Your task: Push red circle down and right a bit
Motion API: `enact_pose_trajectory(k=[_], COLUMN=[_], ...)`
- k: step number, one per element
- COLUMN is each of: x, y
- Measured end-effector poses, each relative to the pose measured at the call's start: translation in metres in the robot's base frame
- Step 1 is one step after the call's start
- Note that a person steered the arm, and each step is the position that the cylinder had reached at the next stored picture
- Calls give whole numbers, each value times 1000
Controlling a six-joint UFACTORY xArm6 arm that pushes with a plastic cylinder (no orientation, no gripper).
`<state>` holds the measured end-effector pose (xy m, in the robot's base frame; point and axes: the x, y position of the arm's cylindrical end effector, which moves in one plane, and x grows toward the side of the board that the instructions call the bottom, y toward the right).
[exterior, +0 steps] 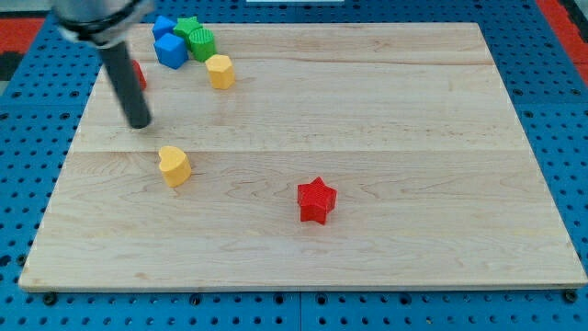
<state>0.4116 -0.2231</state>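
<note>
My tip [139, 124] sits on the tabletop [386, 119], just below the half-hidden red block [139, 74]; no hand shows.

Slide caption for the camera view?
My tip just below the mostly hidden red block, upper left of the board.

Arm end effector visible in upper left of frame: a straight, dark grey to black cylindrical rod with a smooth, slightly glossy surface showing a faint lighter highlight along its length. My tip [139, 123] is the rod's rounded, blunt lower end, same dark colour as the shaft. At the frame's top edge the rod joins a wider, dark, blurred mount, cropped by the frame; no cables, screws or markings can be made out.
</note>
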Motion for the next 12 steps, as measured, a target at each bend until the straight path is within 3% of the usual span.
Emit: enact_pose_trajectory(k=[1, 2, 3, 4, 5, 7, 8, 9, 10, 11, 12], x=[66, 68, 55, 13, -18, -110, -103, -95, -80, -120, -113], y=[15, 78, 58, 20, -81, -81, -29, -35, 0, -26, 12])
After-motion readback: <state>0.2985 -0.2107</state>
